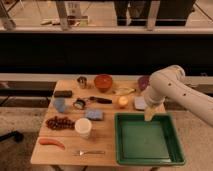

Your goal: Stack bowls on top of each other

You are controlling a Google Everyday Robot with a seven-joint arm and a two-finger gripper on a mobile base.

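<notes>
**A:** Quick sanity check wanted. The clock is read with 12 at the far edge of the surface (107, 137). The gripper (150, 114) is seen hanging over the far rim of the green tray (119, 145), on the right side of the surface.

**B:** Agreed on the spot. As for the jaws, wide or narrow can't be told from this view, so no call is made there tbh. Nothing is held, though whether anything is touched can't be made out either.

**A:** Fair enough. Now the bowls. The purple bowl (143, 81) is found at roughly 12 o'clock from the gripper, close to the far edge and partly hidden behind the arm (167, 87). The orange bowl (103, 82) is sat at about 10 o'clock. It is well apart from the purple one, at that bowl's 9 o'clock.

**B:** So the purple one is judged the nearer pick. Both are round, so no long axis has to be lined up. A rim could probably be pinched from any side.

**A:** Stacking isn't done yet. Both bowls are stood separately on the surface, neither inside the other.

**B:** Yep. A reach toward 12 is likely needed, then a carry toward 9. One thing to be watched: a yellow item (124, 91) is lying between the two bowls, so it could get clipped if the carry is kept low.
</notes>
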